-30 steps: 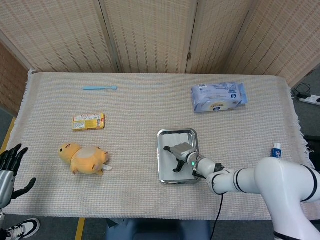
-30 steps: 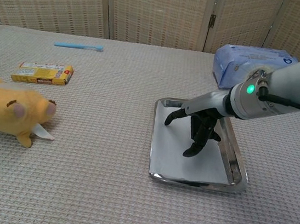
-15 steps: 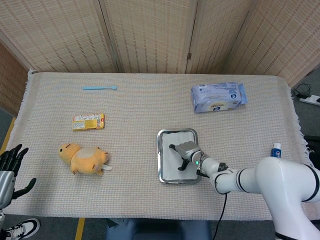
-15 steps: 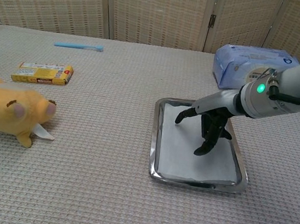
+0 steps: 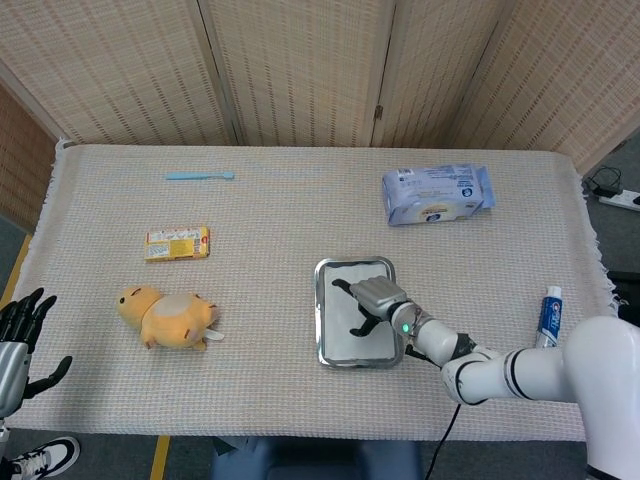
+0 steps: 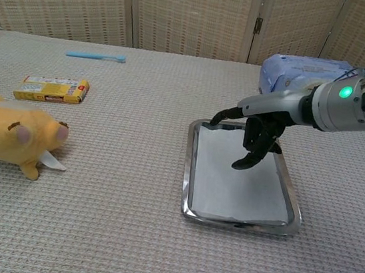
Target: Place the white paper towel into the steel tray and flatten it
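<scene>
The white paper towel (image 6: 237, 181) lies flat inside the steel tray (image 6: 235, 219), covering most of its floor. In the head view the tray (image 5: 322, 320) sits right of the table's centre, with the towel (image 5: 350, 335) in it. My right hand (image 6: 257, 134) hovers over the far half of the tray, fingers apart and bent downward, holding nothing. Its lowest fingertip (image 6: 239, 164) hangs just over the towel, and I cannot tell whether it touches. From the head view the same hand (image 5: 365, 298) is over the tray's middle. My left hand (image 5: 18, 335) stays off the table's near left corner, fingers spread and empty.
A yellow plush toy (image 5: 168, 317) lies at the near left, a yellow box (image 5: 177, 243) behind it and a blue toothbrush (image 5: 200, 175) further back. A blue wipes pack (image 5: 437, 194) sits behind the tray. A toothpaste tube (image 5: 549, 315) lies near the right edge.
My right hand has lifted off the towel and moved toward the tray's far end. The towel now lies smoother in the tray. The left hand has not moved.
</scene>
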Tool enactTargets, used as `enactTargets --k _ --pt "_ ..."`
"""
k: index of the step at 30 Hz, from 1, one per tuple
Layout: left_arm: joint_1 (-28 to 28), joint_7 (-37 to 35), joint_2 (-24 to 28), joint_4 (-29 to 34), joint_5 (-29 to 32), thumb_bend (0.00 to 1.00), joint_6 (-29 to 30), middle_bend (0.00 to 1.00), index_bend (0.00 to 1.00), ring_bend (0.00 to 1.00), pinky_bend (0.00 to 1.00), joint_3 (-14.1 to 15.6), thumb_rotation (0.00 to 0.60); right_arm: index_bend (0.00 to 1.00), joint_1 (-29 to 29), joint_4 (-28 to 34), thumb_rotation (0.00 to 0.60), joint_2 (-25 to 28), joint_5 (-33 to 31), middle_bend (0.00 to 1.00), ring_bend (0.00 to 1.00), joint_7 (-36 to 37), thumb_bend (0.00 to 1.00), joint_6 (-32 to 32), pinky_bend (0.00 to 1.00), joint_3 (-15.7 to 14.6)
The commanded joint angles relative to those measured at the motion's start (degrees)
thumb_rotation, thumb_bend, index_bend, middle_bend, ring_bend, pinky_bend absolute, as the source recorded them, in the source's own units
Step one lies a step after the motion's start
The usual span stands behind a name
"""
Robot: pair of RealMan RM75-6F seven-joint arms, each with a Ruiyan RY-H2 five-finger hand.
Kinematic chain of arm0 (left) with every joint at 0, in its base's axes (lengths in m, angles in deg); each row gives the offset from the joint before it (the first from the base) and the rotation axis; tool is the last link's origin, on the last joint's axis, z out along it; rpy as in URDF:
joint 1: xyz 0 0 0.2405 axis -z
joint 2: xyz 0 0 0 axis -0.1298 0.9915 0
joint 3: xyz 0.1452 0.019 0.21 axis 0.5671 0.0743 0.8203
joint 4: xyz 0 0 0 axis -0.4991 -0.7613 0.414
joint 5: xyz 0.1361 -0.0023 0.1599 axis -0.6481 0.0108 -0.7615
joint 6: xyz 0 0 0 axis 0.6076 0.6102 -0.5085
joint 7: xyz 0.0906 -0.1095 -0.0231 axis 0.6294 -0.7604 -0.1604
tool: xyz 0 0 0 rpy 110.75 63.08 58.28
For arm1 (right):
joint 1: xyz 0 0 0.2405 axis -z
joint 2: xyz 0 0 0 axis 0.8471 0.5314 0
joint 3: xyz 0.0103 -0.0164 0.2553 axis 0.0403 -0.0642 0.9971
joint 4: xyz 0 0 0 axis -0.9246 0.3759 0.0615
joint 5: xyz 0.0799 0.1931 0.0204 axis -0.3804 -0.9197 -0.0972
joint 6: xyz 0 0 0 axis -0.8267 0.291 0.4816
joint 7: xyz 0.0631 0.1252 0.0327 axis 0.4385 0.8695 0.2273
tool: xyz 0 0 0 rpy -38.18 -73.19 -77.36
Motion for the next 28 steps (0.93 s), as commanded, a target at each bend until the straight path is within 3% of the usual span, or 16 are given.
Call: enactTargets --k 1,4,7,10,16,22,28 --pt "0.0 0.4 -0.1 0.0 0.1 0.35 0.0 0.02 0.03 0.00 0.09 0.0 0.600 0.04 13.2 6.1 0.502 3.8 14.1 0.56 0.44 2.5 0.35 -20.8 0.48 0.8" --pt "0.0 1.0 -0.3 0.0 0.3 0.35 -0.1 0.02 0.03 0.00 0.09 -0.1 0.600 0.02 20.6 5.7 0.509 3.8 20.6 0.31 0.26 -0.1 0.35 -33.1 0.32 -1.4" --pt "0.0 1.8 -0.5 0.0 0.4 0.35 0.0 0.02 0.03 0.00 0.09 -0.2 0.600 0.00 27.5 4.4 0.519 3.9 25.6 0.15 0.14 -4.1 0.35 -43.2 0.22 -3.6" --pt "0.0 2.8 -0.9 0.0 0.4 0.35 0.3 0.02 0.03 0.00 0.09 -0.3 0.600 0.00 33.9 2.4 0.546 4.3 29.5 0.05 0.05 -7.7 0.35 -50.6 0.15 -5.7" --pt "0.0 4.6 -1.6 0.0 0.5 0.35 0.6 0.02 0.03 0.00 0.08 -0.6 0.600 0.00 43.3 -1.7 0.567 4.7 33.7 0.00 0.00 -9.4 0.35 -58.0 0.00 -7.2" --pt "0.0 6.2 -1.8 0.1 0.7 0.35 0.6 0.02 0.03 0.00 0.08 -0.7 0.600 0.00 52.2 -6.6 0.567 4.0 36.7 0.00 0.00 -7.3 0.35 -62.2 0.00 -7.4" --pt "-0.1 8.2 -2.1 0.8 0.7 0.35 1.2 0.02 0.03 0.00 0.08 -0.8 0.600 0.00 54.9 -6.1 0.582 6.2 40.2 0.00 0.00 -3.6 0.35 -60.9 0.00 -5.9"
